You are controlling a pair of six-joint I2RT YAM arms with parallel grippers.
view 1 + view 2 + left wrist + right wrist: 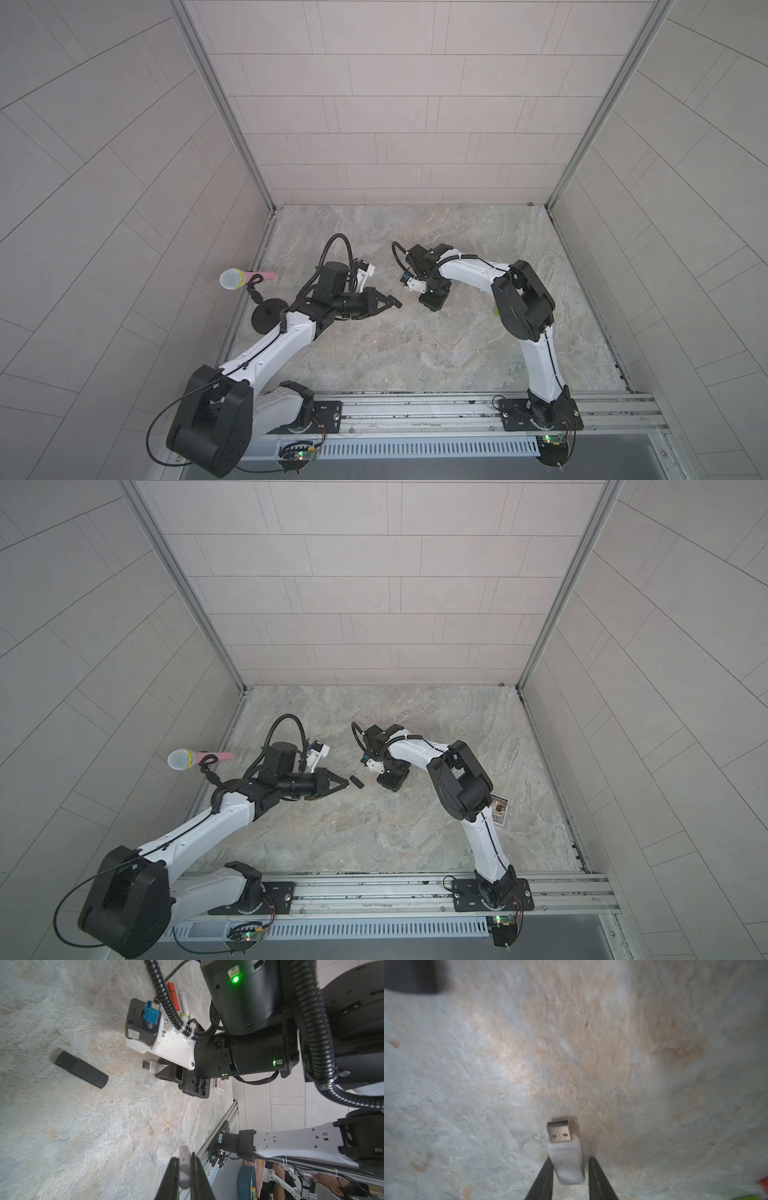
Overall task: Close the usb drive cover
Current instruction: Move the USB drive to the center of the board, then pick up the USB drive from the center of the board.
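The usb drive (pixel 568 1164) is white, with its bare metal plug (pixel 560 1132) pointing away from my right wrist, and it lies on the stone table. My right gripper (pixel 570 1159) stands open around its body: one finger touches it and a small gap shows at the other. The left wrist view shows the same drive (pixel 150 1066) low under the right gripper. My left gripper (pixel 184 1158) is shut on the small white cover (pixel 184 1152), held above the table. In both top views the left gripper (pixel 395 304) (pixel 345 782) points toward the right gripper (pixel 432 299) (pixel 390 781).
A black swivel drive (pixel 81 1069) (pixel 356 781) lies on the table between the two grippers. A red drive (pixel 173 995) and a white stick (pixel 184 1001) lie behind the right arm. A microphone (pixel 232 279) stands at the left wall. A picture card (pixel 500 810) lies near the right arm.
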